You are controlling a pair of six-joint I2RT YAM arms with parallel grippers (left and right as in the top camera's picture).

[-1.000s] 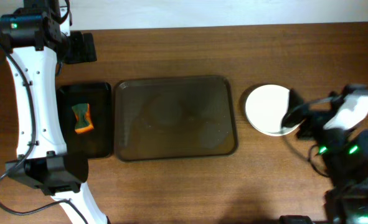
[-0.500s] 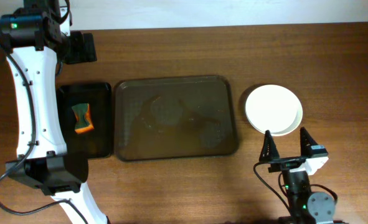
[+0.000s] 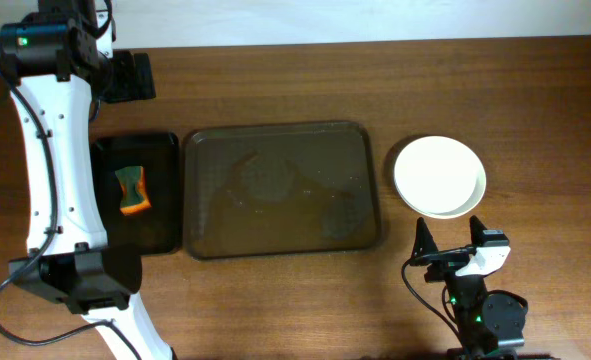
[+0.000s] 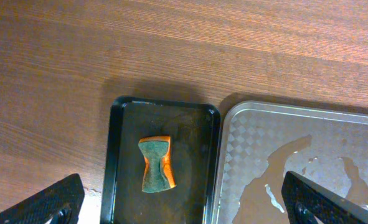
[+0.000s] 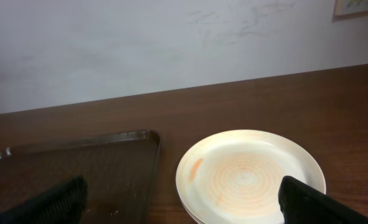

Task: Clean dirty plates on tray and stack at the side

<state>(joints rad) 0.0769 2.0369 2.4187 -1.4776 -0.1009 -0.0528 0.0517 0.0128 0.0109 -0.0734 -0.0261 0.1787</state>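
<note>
The brown tray (image 3: 200, 145) lies mid-table with no plates on it, only wet streaks; its corner shows in the left wrist view (image 4: 233, 115) and the right wrist view (image 5: 140, 138). The plates (image 3: 439, 177) sit stacked on the table right of the tray. The top plate is white with faint orange smears (image 5: 252, 174). My right gripper (image 3: 453, 245) is open and empty, in front of the stack and apart from it (image 5: 193, 208). My left gripper (image 4: 184, 205) is wide open and empty, high above the black tray.
A narrow black tray (image 3: 165, 150) left of the brown tray holds an orange and green sponge (image 3: 131, 190), also seen in the left wrist view (image 4: 155, 163). The white left arm (image 3: 55, 170) stretches along the table's left side.
My right arm has come down to just in front of the plate stack, gripper open. The left arm has not moved.
</note>
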